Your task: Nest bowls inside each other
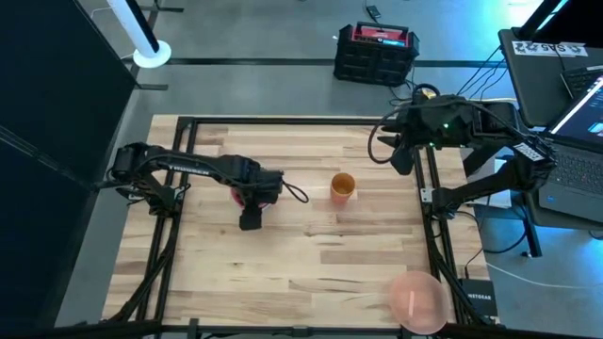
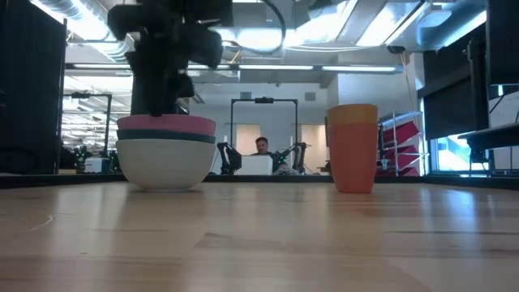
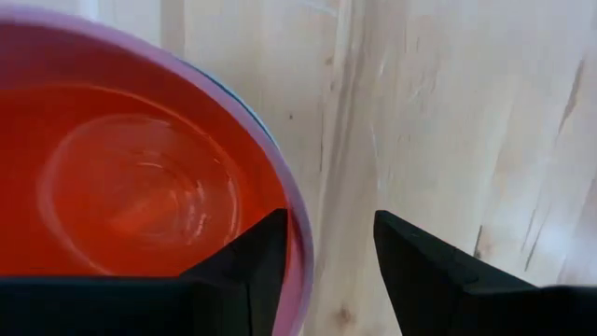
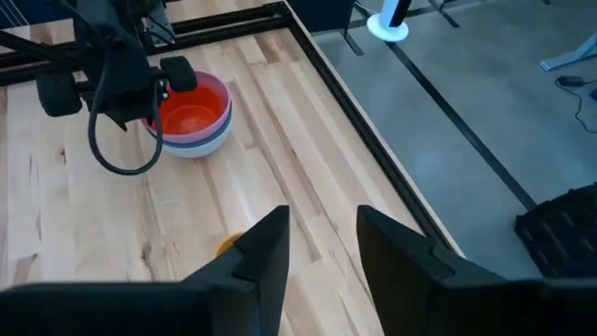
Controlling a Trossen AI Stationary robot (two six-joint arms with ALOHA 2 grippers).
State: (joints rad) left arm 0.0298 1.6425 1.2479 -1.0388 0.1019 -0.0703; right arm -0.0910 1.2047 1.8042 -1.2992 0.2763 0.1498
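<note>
A stack of nested bowls (image 2: 166,154) rests on its white bottom bowl left of the table's middle, with a teal band and a pink rim above it. The red bowl (image 3: 140,187) sits innermost. My left gripper (image 3: 328,261) points down over the stack's rim, open. One finger (image 3: 252,266) stands above the red inside, the other (image 3: 429,275) outside the pink rim (image 3: 300,252). A larger translucent pink bowl (image 1: 417,299) stands alone near the table's front right corner. My right gripper (image 4: 322,243) hangs open and raised over the far right edge (image 1: 402,151).
A narrow orange cup (image 1: 343,186) stands upright right of the stack, also in the low view (image 2: 353,146). A black frame rail (image 1: 429,235) runs around the tabletop. Bare wood lies between the stack and the translucent bowl.
</note>
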